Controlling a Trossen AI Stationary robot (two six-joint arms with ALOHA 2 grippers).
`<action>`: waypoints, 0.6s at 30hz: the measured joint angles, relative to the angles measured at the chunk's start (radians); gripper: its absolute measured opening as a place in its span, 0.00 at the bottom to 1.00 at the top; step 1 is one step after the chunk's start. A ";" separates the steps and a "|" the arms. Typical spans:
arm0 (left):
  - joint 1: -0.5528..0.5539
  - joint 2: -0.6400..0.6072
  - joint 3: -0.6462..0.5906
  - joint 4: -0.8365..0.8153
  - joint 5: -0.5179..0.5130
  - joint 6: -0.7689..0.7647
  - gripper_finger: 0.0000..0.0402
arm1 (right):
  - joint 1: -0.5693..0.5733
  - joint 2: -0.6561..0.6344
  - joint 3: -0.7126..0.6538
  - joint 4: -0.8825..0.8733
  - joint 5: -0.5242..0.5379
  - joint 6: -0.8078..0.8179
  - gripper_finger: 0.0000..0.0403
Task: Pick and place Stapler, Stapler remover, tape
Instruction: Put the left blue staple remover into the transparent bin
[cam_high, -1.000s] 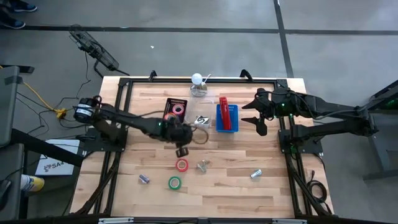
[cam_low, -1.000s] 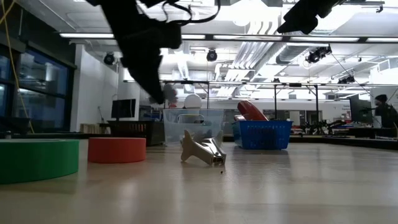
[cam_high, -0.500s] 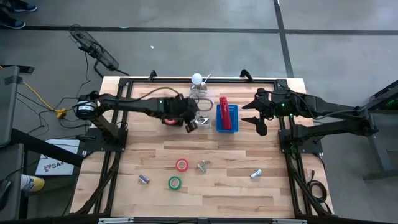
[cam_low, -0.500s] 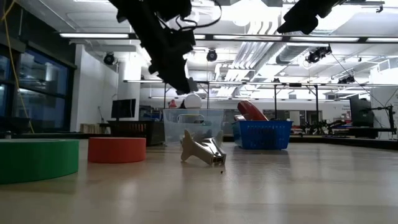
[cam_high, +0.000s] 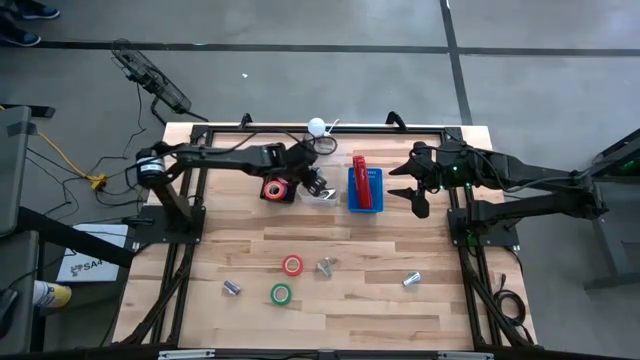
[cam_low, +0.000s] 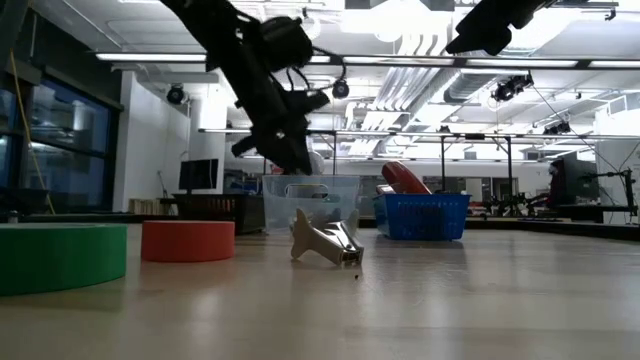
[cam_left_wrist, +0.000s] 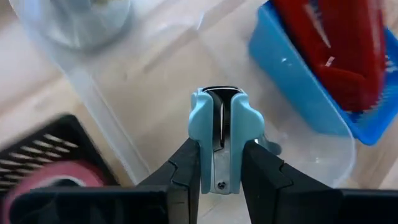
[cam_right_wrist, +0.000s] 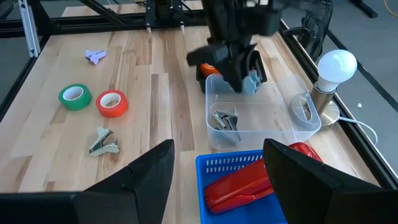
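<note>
My left gripper (cam_high: 315, 183) hangs over a clear plastic tub (cam_high: 323, 192) at the table's far middle, shut on a light blue stapler remover (cam_left_wrist: 219, 142). A silver stapler remover (cam_right_wrist: 225, 120) lies inside that tub. The red stapler (cam_high: 360, 176) lies in a blue basket (cam_high: 372, 200) just right of the tub. One red tape roll (cam_high: 273, 188) sits in a black tray (cam_high: 283, 166) to the tub's left. On the bare table lie a red-orange tape (cam_high: 292, 265) and a green tape (cam_high: 281, 294). My right gripper (cam_high: 414, 190) waits open, right of the basket. My left gripper pinches the blue stapler remover's two outer sides (cam_left_wrist: 204, 163) between its two fingers, near the end closest to the wrist. The fingers slant down from the table's left and lie along the remover. The remover juts out past the fingertips, lifted clear above the tub (cam_right_wrist: 249, 82).
Loose stapler removers lie on the table: a silver one (cam_high: 325, 266), another (cam_high: 411, 280) and a purple one (cam_high: 232, 287). A lamp with a white bulb (cam_high: 318, 128) stands at the far edge behind the tub. Bare wood lies at the near side.
My left gripper has swung from the table's middle toward the far edge and a little right, rolling as it went, with the blue stapler remover kept in its fingers. It now hangs over the clear tub. The right arm has kept still.
</note>
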 joint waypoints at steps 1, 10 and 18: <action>-0.001 0.012 0.000 0.003 0.001 -0.040 0.19 | 0.000 0.000 0.000 0.000 0.000 0.001 0.59; 0.000 0.033 -0.001 -0.004 -0.020 -0.248 0.19 | 0.000 0.000 0.000 0.000 0.030 0.016 0.59; 0.000 0.033 -0.001 -0.004 -0.036 -0.273 0.34 | 0.000 0.000 0.000 0.000 0.030 0.040 0.59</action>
